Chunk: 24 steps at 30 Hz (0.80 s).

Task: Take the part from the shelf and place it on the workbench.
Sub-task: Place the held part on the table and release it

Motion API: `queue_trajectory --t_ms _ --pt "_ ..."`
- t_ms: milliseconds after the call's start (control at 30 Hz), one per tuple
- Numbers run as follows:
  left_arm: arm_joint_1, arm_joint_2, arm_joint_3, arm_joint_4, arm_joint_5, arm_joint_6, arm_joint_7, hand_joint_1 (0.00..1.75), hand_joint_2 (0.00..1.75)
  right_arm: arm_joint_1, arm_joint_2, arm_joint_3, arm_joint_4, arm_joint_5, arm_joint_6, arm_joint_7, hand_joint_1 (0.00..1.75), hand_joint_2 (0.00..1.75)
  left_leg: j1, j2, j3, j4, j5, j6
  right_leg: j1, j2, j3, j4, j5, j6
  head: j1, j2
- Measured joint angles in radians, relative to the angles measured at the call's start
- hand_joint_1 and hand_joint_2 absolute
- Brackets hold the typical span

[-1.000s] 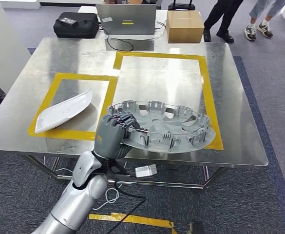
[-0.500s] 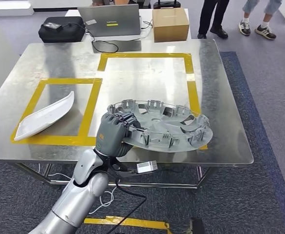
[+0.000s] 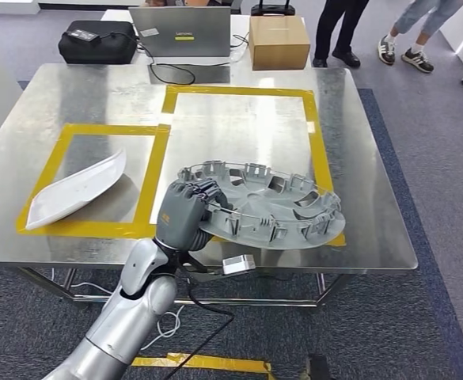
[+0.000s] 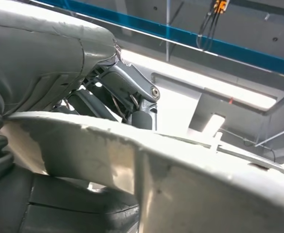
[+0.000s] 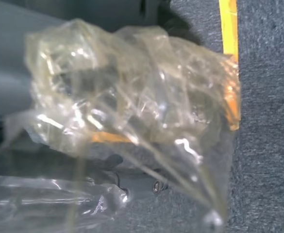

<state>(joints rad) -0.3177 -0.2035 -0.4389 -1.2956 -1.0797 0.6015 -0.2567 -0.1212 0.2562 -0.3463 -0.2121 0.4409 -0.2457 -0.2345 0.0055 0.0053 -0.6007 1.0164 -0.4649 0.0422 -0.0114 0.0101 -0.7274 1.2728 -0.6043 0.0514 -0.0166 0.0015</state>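
Gripping the left rim of the grey wheel cover [image 3: 264, 207], the left hand [image 3: 180, 218] has its fingers curled over the edge, thumb beneath. From the hand, the cover spreads toward three o'clock, above the near edge of the metal table [image 3: 366, 190] and across the near yellow tape of the larger square [image 3: 240, 93]. A white curved part [image 3: 76, 190] lies at nine o'clock from the cover, inside the smaller square. Crumpled clear plastic [image 5: 133, 102] covers the right hand; I cannot tell how its fingers lie.

Left arm reaching forward and up, left hand [image 3: 180, 219] gripping grey wheel cover [image 3: 264, 207] rim
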Motion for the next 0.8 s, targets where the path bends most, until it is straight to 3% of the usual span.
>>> queue_trajectory --t_ms 33,67,133,200,367,667,800 --pt "0.000 0.000 0.001 0.004 0.000 -0.002 0.002 1.75 1.75 0.001 0.000 0.000 0.000 0.000 0.000 0.000 0.00 0.00 0.000 0.000 0.001 0.000 -0.001 0.000 -0.001 -0.001 -0.013 0.018 0.005 0.003 0.000 0.000" --pt "-0.001 0.000 0.001 0.009 -0.001 -0.004 0.004 1.75 1.75 0.001 0.000 0.000 0.000 0.000 0.000 0.001 0.00 0.00 0.000 0.000 0.003 0.000 -0.002 -0.001 -0.001 -0.001 -0.005 -0.006 0.030 0.004 0.000 0.000" --pt "-0.005 0.000 0.003 0.019 -0.005 -0.016 0.014 1.75 1.75 0.000 0.000 0.000 0.000 0.000 0.001 0.002 0.00 0.00 0.000 -0.001 0.010 0.001 -0.007 -0.005 -0.001 -0.007 0.056 -0.134 0.099 0.001 0.000 0.000" --pt "-0.016 -0.001 0.006 0.035 -0.010 -0.035 0.027 1.75 1.75 -0.003 0.000 0.000 0.000 0.000 0.002 0.003 0.00 0.00 -0.005 -0.002 0.012 0.005 -0.012 -0.013 0.000 -0.011 0.113 -0.239 0.130 -0.007 -0.001 0.000" --pt "-0.033 -0.007 0.017 0.073 -0.014 -0.057 0.040 1.75 1.75 -0.001 0.000 0.001 0.000 0.000 0.005 0.006 0.00 0.00 -0.011 -0.001 0.013 0.004 -0.010 -0.003 0.002 -0.006 0.126 -0.261 0.131 -0.015 -0.005 0.000" --pt "-0.086 -0.028 0.018 0.191 -0.032 -0.162 0.081 1.75 1.75 -0.005 0.000 0.007 0.000 0.006 0.012 0.016 0.00 0.00 -0.009 -0.001 0.015 -0.005 -0.005 -0.023 0.004 -0.007 0.125 -0.260 0.129 -0.025 -0.004 0.000" --pt "-0.111 -0.041 0.018 0.236 -0.036 -0.186 0.097 1.75 1.75 -0.009 0.000 0.010 -0.001 0.007 0.013 0.023 0.00 0.00 -0.009 -0.001 0.015 -0.005 -0.005 -0.026 0.003 -0.007 0.126 -0.260 0.131 -0.026 -0.004 0.000"
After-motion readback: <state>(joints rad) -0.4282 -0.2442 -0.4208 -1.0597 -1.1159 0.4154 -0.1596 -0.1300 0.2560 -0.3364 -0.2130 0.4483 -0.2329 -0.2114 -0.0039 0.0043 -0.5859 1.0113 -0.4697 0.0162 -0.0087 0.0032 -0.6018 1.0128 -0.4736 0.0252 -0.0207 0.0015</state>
